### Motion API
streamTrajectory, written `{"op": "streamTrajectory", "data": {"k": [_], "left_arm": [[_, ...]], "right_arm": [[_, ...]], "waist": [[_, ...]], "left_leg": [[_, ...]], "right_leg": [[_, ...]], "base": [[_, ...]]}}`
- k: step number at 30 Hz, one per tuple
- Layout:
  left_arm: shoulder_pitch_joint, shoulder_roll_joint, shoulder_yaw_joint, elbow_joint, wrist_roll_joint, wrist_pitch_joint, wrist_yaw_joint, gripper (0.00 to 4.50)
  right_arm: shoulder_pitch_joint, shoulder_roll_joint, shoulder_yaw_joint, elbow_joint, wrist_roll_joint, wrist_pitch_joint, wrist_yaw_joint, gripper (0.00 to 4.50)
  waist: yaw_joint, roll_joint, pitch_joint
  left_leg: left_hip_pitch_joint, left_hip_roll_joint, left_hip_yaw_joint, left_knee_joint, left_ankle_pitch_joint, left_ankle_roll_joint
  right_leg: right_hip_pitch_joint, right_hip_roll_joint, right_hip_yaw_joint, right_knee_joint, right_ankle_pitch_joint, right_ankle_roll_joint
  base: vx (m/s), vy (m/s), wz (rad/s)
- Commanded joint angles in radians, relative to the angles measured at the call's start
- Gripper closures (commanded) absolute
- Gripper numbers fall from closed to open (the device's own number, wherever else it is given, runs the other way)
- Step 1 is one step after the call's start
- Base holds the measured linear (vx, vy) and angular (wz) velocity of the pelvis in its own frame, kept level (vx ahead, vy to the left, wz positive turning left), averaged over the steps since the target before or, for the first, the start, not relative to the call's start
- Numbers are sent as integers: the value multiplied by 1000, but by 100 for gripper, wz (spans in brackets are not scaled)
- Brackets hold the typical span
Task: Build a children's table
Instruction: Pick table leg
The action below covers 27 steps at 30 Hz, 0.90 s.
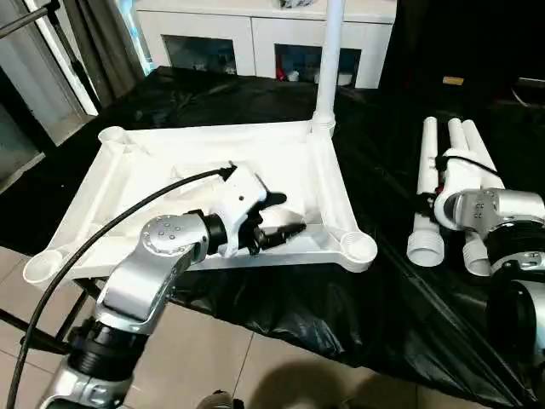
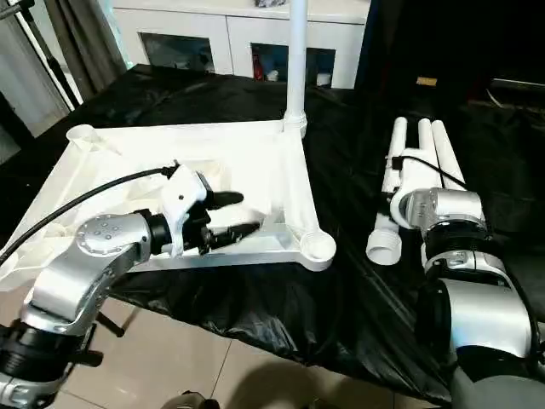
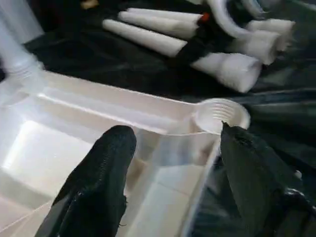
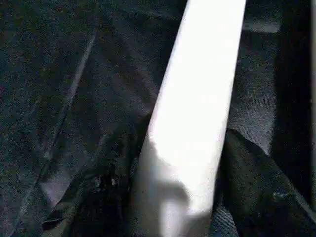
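Three loose legs [image 1: 443, 183] beneath right gripper [image 4: 190, 197], fingers straddling one, left gripper [image 1: 274, 217] wide over tabletop [image 1: 145, 183]

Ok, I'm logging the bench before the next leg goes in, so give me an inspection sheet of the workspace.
Surface: black sheet covers the bench.
Job's things: tabletop lies underside up; one leg stands in its far right corner socket; three loose legs lie side by side to the right; near right socket empty.
Clutter: nothing seen.
Grippers: left gripper open over the tabletop's near edge; right gripper straddles a loose leg, fingers either side.
Cables: black cable runs along the left forearm.
Surroundings: white glass-door cabinet behind; tiled floor in front.
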Motion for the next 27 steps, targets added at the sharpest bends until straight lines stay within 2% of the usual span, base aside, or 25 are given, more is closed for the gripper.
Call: {"op": "streamTrajectory", "data": {"k": [1,2,4,5,9,12,15,18,20,22,24,26,27], "left_arm": [[3,18,-13,-26,-11,18,-19,133],[3,32,-21,-44,-22,42,-34,133],[3,37,-24,-53,-26,54,-39,131],[1,43,-24,-68,-32,70,-45,131],[-1,54,-28,-92,-41,90,-57,131],[0,63,-41,-111,-46,103,-65,131],[2,61,-52,-116,-36,97,-53,131],[5,35,-43,-106,-17,78,-9,131],[-8,-11,-23,-70,6,55,59,131],[-20,-36,-12,-43,23,54,106,131],[-35,-71,22,-9,13,52,153,131],[-51,-104,60,24,2,65,203,131],[-60,-119,78,40,-5,68,224,131]], "right_arm": [[-7,8,8,30,6,19,4,196],[-5,7,13,44,4,21,10,196],[-4,5,14,50,3,20,14,218],[-3,2,15,57,0,19,16,218],[-1,-5,12,67,-1,17,16,252],[-1,-14,3,83,1,10,10,264],[-1,-23,-9,96,5,-2,-1,269],[-2,-31,-28,104,15,-13,-17,270],[-7,-40,-48,105,29,-23,-26,270],[-12,-44,-73,103,49,-24,-33,270],[-12,-45,-95,91,72,-41,-15,270],[-2,-44,-120,62,102,-54,17,270],[4,-42,-140,44,126,-47,34,270]], "waist": [[1,-20,-77],[-1,-24,-76],[-1,-22,-75],[-2,-26,-75],[-3,-27,-74],[-3,-29,-73],[-4,-29,-74],[-8,-29,-73],[-9,-35,-73],[-9,-35,-75],[-10,-40,-76],[-11,-40,-77],[-12,-49,-77]], "left_leg": [[10,13,5,-50,-61,34],[10,13,6,-51,-66,31],[9,13,5,-52,-71,28],[11,13,7,-52,-77,24],[12,14,6,-52,-83,17],[15,14,7,-53,-98,11],[12,13,6,-53,-96,4],[12,12,6,-53,-102,3],[12,12,8,-52,-110,5],[9,10,6,-51,-103,9],[9,7,7,-49,-92,20],[6,7,6,-48,-78,26],[5,6,8,-46,-73,36]], "right_leg": [[58,-48,19,-63,16,-271],[57,-47,20,-64,7,-271],[57,-47,19,-65,-8,-266],[57,-47,20,-66,-18,-262],[56,-48,21,-67,-32,-258],[53,-46,21,-70,-50,-253],[55,-47,21,-68,-41,-250],[56,-46,21,-69,-40,-248],[56,-45,22,-73,-43,-249],[61,-46,21,-71,-40,-244],[61,-45,22,-72,-30,-244],[63,-45,21,-70,-16,-246],[65,-45,22,-69,0,-249]], "base": [[0,0,0],[0,0,0],[0,0,0],[0,0,0],[0,0,0],[0,0,0],[0,0,0],[0,0,0],[0,0,0],[0,0,0],[0,0,0],[0,0,0],[0,0,0]]}}
